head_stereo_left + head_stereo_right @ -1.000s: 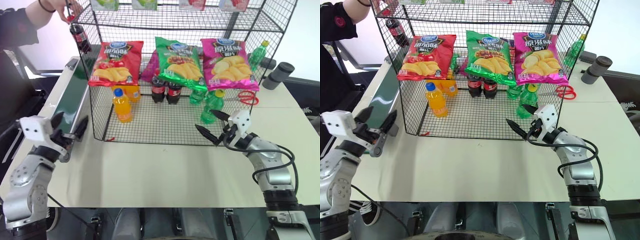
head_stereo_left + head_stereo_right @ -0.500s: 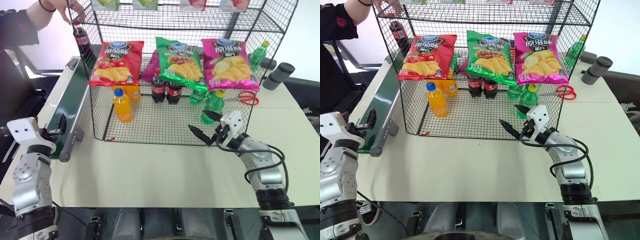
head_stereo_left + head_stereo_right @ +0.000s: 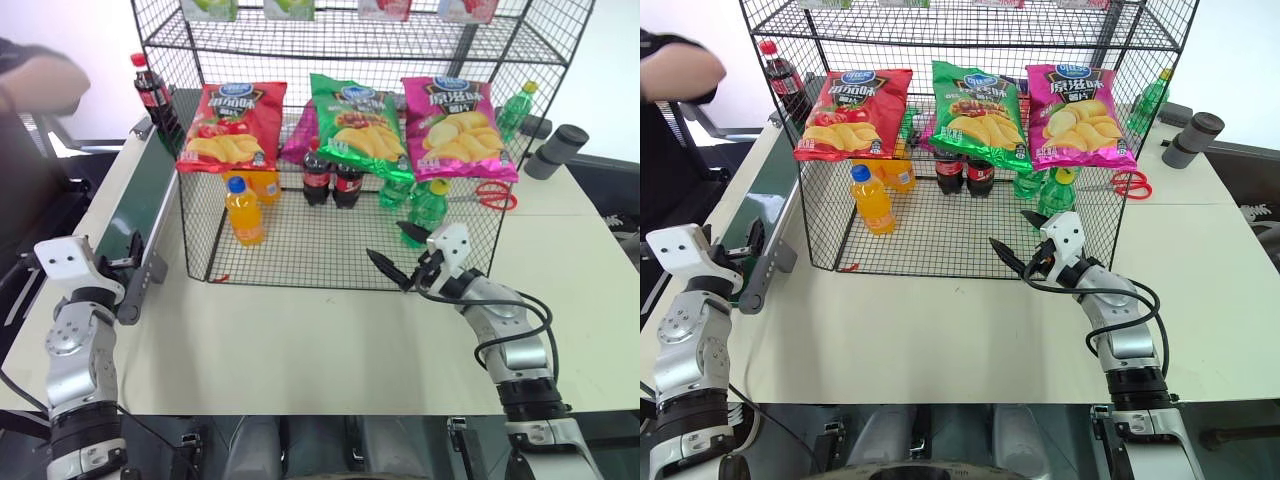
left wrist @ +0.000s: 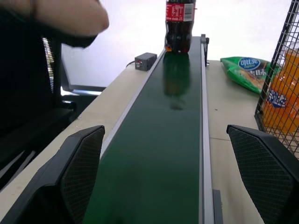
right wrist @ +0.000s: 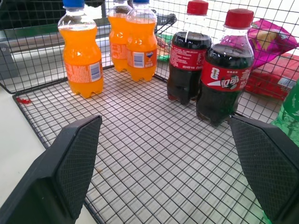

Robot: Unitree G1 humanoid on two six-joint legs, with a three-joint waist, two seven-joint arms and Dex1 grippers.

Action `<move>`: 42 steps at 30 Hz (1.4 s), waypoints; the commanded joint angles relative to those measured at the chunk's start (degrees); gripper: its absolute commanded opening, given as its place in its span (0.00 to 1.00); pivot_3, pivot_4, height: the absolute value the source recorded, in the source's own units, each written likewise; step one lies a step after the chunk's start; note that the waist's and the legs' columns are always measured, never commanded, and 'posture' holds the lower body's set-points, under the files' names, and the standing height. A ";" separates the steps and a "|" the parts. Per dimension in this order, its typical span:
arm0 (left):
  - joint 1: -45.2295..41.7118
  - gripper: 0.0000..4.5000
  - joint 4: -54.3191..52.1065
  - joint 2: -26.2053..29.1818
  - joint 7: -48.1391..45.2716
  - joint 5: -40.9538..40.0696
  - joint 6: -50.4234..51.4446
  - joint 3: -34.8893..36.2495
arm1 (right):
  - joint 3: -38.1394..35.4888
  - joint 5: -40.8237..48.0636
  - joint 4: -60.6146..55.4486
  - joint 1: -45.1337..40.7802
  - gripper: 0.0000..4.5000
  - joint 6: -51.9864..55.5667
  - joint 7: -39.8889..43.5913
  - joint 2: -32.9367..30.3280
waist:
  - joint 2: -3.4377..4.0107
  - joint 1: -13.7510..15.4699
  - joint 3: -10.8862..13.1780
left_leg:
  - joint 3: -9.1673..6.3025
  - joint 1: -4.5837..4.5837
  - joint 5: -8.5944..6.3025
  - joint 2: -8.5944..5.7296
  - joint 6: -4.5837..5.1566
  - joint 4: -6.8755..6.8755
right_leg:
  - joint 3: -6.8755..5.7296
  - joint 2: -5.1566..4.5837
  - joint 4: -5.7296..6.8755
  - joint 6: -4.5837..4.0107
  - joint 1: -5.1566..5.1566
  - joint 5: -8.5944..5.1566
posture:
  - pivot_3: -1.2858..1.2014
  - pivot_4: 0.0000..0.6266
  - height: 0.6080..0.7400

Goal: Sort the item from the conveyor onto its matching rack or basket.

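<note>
The cola bottle (image 3: 150, 88) stands upright on the far end of the conveyor (image 3: 135, 205), its red cap up and red label facing the near side; in the left wrist view it sits alone on the dark green belt (image 4: 159, 154), well apart from the pincer. A person's arm (image 3: 675, 72) in a black sleeve hangs at the far left, clear of the bottle.

The left pincer (image 3: 128, 258) rests at the near, rounded end of the conveyor, its two black fingers (image 4: 79, 168) spread wide and pointing along the belt toward the bottle, pinching nothing.

The right pincer (image 3: 398, 253) hovers at the open front of the black wire rack (image 3: 330, 275), fingertips over its mesh floor, fingers spread wide and empty, pointing left and into the mesh.

Inside the rack's basket-like lowest tier stand three orange soda bottles (image 5: 84, 60) on the left, two cola bottles (image 5: 205, 65) in the middle, and green bottles (image 3: 425, 210) on the right. Three crisp bags hang on the rack above them: a red bag (image 3: 232, 125), a green bag (image 3: 358, 125) and a pink bag (image 3: 458, 125).

On the desk (image 3: 330, 350) to the right of the rack lie red scissors (image 3: 492, 195); farther right stands a grey cylinder (image 3: 558, 150). Another green crisp bag (image 4: 245, 70) lies on the desk between conveyor and rack, at the far side.
</note>
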 commanded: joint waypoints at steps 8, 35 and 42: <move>0.48 1.00 0.82 -0.47 -0.01 -0.14 -2.41 0.68 | -0.48 1.31 -3.66 0.19 1.00 0.74 1.20 -0.28 | -0.01 -0.02 -0.01 | 0.00 0.00 0.00 0.00 0.00 0.00 | -0.01 -0.01 0.00 0.00 0.00 0.00 | 0.52 0.24 1.00; -1.00 1.00 4.22 -0.13 0.18 0.09 -4.54 0.62 | 1.14 5.00 -8.94 3.26 1.00 3.01 5.63 -0.39 | -0.02 0.01 -0.01 | -0.01 0.00 0.00 0.00 0.00 0.00 | -0.03 -0.02 0.00 0.00 0.00 0.00 | 0.52 0.24 1.00; -0.36 1.00 4.02 0.46 1.44 0.66 -5.03 1.30 | 2.40 3.52 -7.83 2.89 1.00 2.32 6.03 -0.90 | -0.02 0.01 -0.01 | -0.01 0.00 0.00 0.00 0.00 0.00 | -0.03 -0.02 0.00 0.00 0.00 0.00 | 0.52 0.24 1.00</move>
